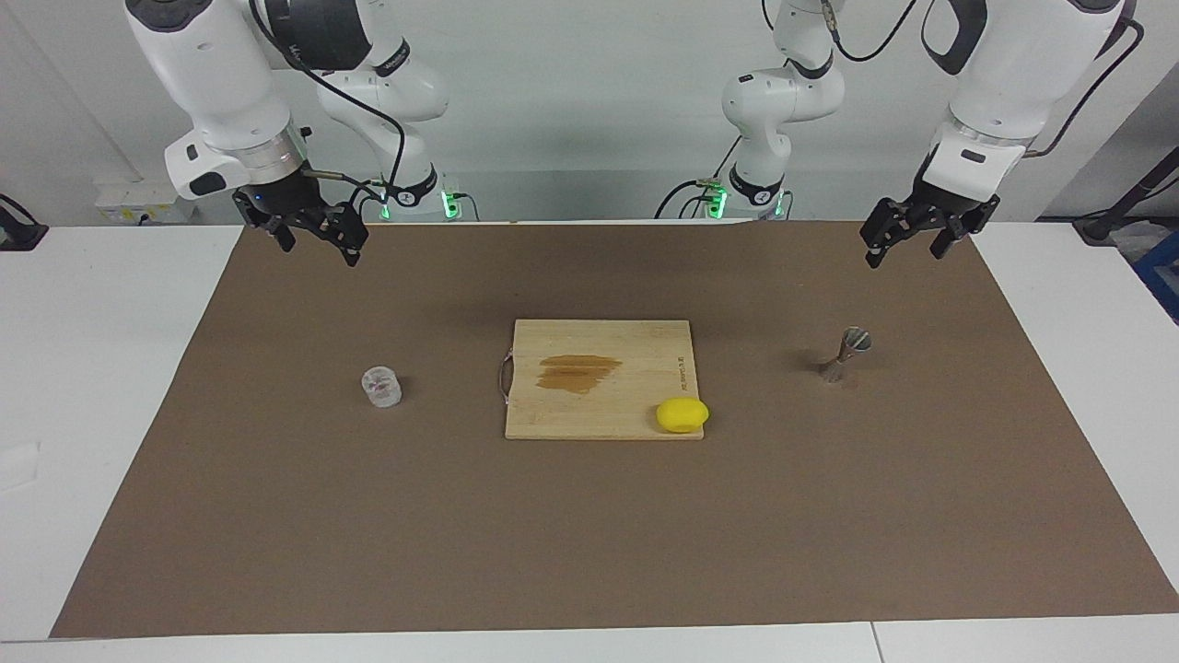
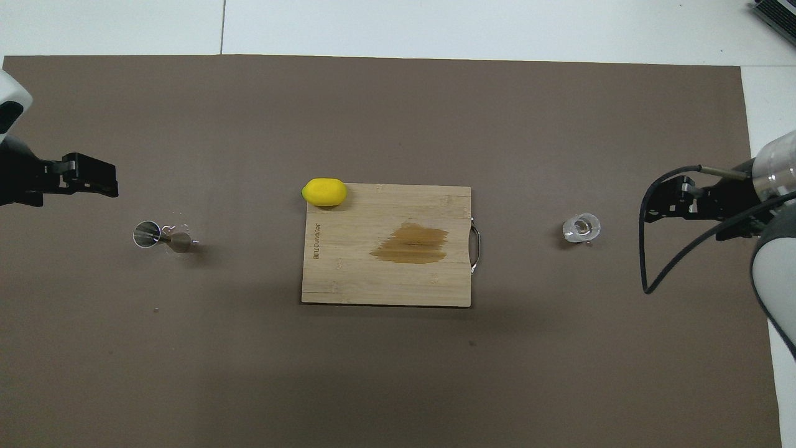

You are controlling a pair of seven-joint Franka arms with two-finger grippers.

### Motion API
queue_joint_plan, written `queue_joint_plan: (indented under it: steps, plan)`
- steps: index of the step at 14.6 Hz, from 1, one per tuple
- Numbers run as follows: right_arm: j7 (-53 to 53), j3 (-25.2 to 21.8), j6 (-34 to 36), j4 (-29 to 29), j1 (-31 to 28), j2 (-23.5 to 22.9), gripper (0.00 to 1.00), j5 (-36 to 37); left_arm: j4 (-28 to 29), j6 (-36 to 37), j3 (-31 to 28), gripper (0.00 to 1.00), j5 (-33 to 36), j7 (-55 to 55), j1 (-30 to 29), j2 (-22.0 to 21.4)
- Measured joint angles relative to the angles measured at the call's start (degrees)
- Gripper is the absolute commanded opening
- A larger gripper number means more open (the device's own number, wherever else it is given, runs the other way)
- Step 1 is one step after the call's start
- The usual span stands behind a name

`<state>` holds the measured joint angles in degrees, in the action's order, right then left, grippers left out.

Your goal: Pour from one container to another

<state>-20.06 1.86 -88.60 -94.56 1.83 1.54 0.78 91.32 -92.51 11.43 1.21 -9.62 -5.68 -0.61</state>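
Right end effector [image 1: 313, 238] hung spread open above the counter's [image 1: 276, 516] mat edge; clear cup [image 1: 380, 386] stood at its 5 o'clock in the facing view. Left end effector [image 1: 912, 241], likewise open, waited; jigger [image 1: 846, 354] upright at its 7 o'clock, probably positioned as receiver.

A robotics lab, judging by two white Franka arms bolted at the edge of a white worktop [image 1: 110, 387] under a brown paper sheet [image 1: 589, 534]. Bare white walls, loose black cables and green status lights at the arm bases. Staged kitchen props only: pale wooden cutting board [image 1: 599, 382], yellow plastic lemon [image 1: 682, 415].
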Motion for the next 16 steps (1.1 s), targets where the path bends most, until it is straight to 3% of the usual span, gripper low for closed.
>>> queue_joint_plan:
  steps: [4, 9, 16]
  plan:
    - [0.0, 0.0, 0.0, 0.0, 0.0, 0.0, 1.00, 0.0, 1.4, -3.4, 0.0, 1.00, 0.0, 0.0, 0.0, -0.1]
    - [0.0, 0.0, 0.0, 0.0, 0.0, 0.0, 1.00, 0.0, 12.8, -16.5, -0.3, 1.00, 0.0, 0.0, -0.1, -1.9]
    - [0.0, 0.0, 0.0, 0.0, 0.0, 0.0, 1.00, 0.0, 23.7, -33.5, -0.6, 1.00, 0.1, 1.5, -3.0, -1.9]
